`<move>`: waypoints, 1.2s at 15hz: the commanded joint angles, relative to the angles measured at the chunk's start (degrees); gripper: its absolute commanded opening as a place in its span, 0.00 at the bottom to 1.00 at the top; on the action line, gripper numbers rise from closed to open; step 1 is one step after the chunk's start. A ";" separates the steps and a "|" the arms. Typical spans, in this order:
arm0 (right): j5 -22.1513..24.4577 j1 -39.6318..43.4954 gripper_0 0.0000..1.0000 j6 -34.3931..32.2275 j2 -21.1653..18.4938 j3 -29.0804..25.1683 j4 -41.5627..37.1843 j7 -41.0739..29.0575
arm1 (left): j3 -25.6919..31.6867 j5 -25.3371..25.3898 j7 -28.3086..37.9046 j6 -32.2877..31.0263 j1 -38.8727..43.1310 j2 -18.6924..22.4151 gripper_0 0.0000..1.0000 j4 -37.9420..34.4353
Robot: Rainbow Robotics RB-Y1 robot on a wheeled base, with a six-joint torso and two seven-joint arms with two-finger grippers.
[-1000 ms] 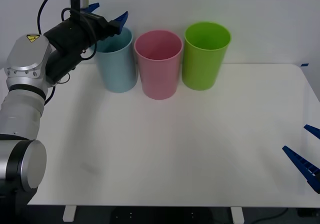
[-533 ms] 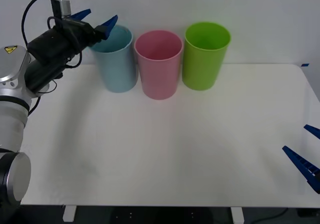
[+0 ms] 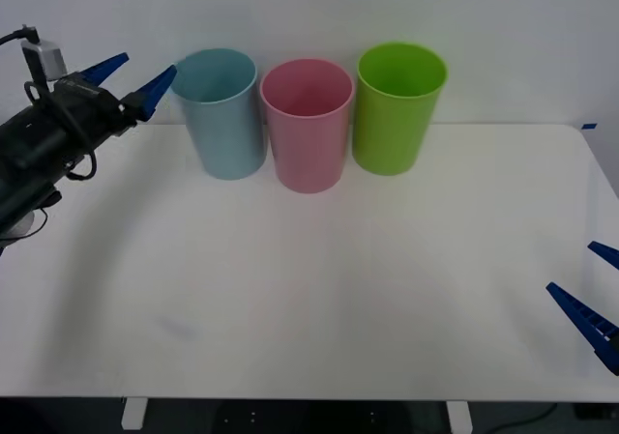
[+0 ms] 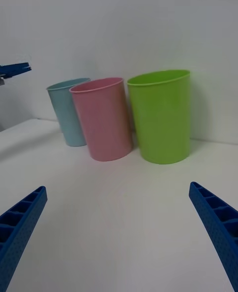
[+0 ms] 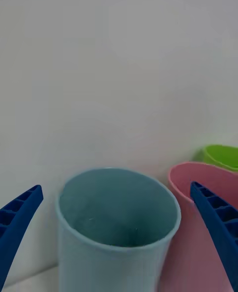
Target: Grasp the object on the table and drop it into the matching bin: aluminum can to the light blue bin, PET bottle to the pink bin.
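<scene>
White table [image 3: 319,289] spans the front view, rounded corners, surface bare where it shows; three bins stand in a row at its far edge, close together: light blue bin [image 3: 224,115] on the robot's left, pink bin [image 3: 307,125] in the middle, lime green bin [image 3: 397,107] on the right; all upright, mouths open.

Left arm reaches from the left edge, raised above table level, wrist pointing toward the light blue bin; left gripper [image 3: 133,81] hangs just beside that bin's rim, on its outer side, jaws apart, nothing between them; left wrist view looks down into the blue bin, inside too dim to make out contents; right gripper [image 3: 592,294] hovers high at the table's right edge, well apart from the bins, jaws apart, empty, idle.

Aluminum can: not on the tabletop, not in either gripper; judging by the open left gripper beside the blue rim, it probably lies inside the light blue bin, drop likely done; cannot confirm.

Handling judgement: such a can is light, thin-walled, dents under hard squeeze; smooth sides a bit slippery; best held across the mid-body with moderate force, not by the top or tab.
</scene>
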 commanded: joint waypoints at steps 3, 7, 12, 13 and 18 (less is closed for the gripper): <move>0.00 0.00 1.00 0.00 0.00 0.00 0.00 0.00 | 3.34 7.50 -0.31 -5.66 12.71 6.28 1.00 -6.60; 0.00 0.00 1.00 0.00 0.00 0.00 0.00 0.00 | 11.17 7.50 -0.67 -13.92 21.50 6.46 1.00 -9.59; 0.00 0.00 1.00 0.00 0.00 0.00 0.00 0.00 | 20.31 8.29 -1.46 -21.30 33.45 6.63 1.00 -16.45; 0.00 0.00 1.00 0.00 0.00 0.00 0.00 0.00 | 21.45 9.26 -1.81 -21.65 36.09 6.63 1.00 -18.29; 0.00 0.00 1.00 0.00 0.00 0.00 0.00 0.00 | 26.11 11.36 -3.65 -26.05 44.53 6.81 1.00 -21.19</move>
